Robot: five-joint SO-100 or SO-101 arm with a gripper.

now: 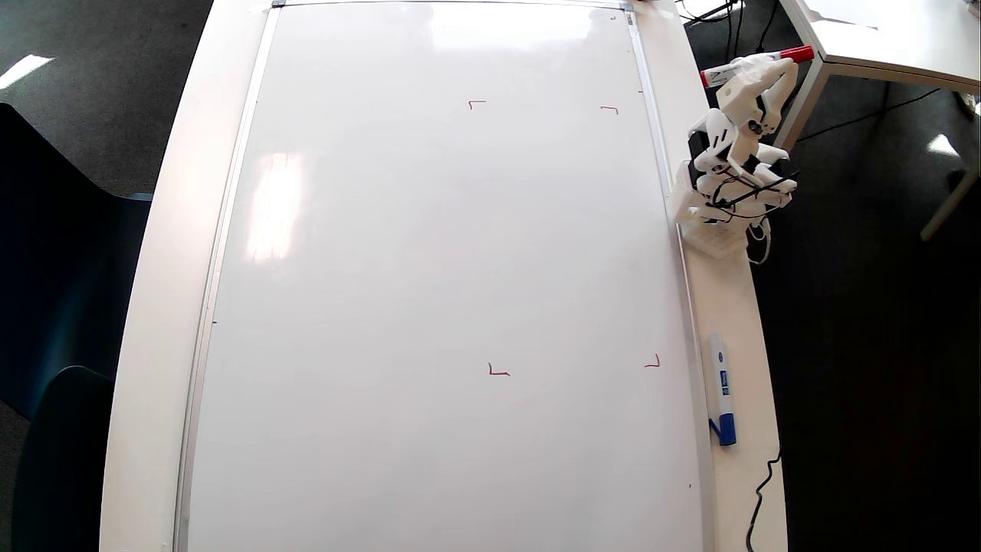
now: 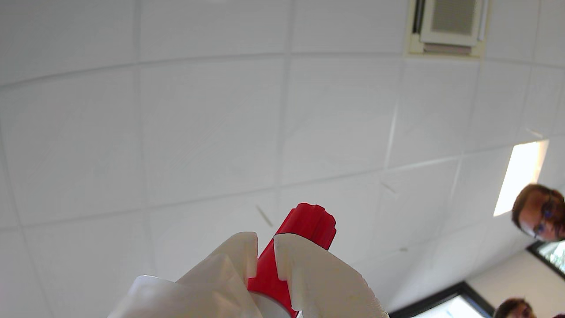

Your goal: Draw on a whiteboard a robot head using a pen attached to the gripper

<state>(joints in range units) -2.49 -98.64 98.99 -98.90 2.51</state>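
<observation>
Wrist view: the gripper (image 2: pixel 265 247) fills the bottom edge, its two white fingers (image 2: pixel 309 269) clenched on the red cap of the pen (image 2: pixel 304 227), which points up at a tiled ceiling with a vent (image 2: pixel 448 26); two faces (image 2: pixel 538 218) peer in at the right edge. None of the board appears here.

Overhead view: the gripper (image 1: pixel 755 73) sits folded back beyond the whiteboard's (image 1: pixel 429 268) upper right corner, off the board, holding the pen (image 1: pixel 759 65) roughly level, red cap toward a side table (image 1: pixel 881 38). The whiteboard carries only four small red corner marks (image 1: pixel 498 372) toward its right side; no drawn head shows. A blue-capped marker (image 1: pixel 720 387) lies just beside the board's right edge, low down.
</observation>
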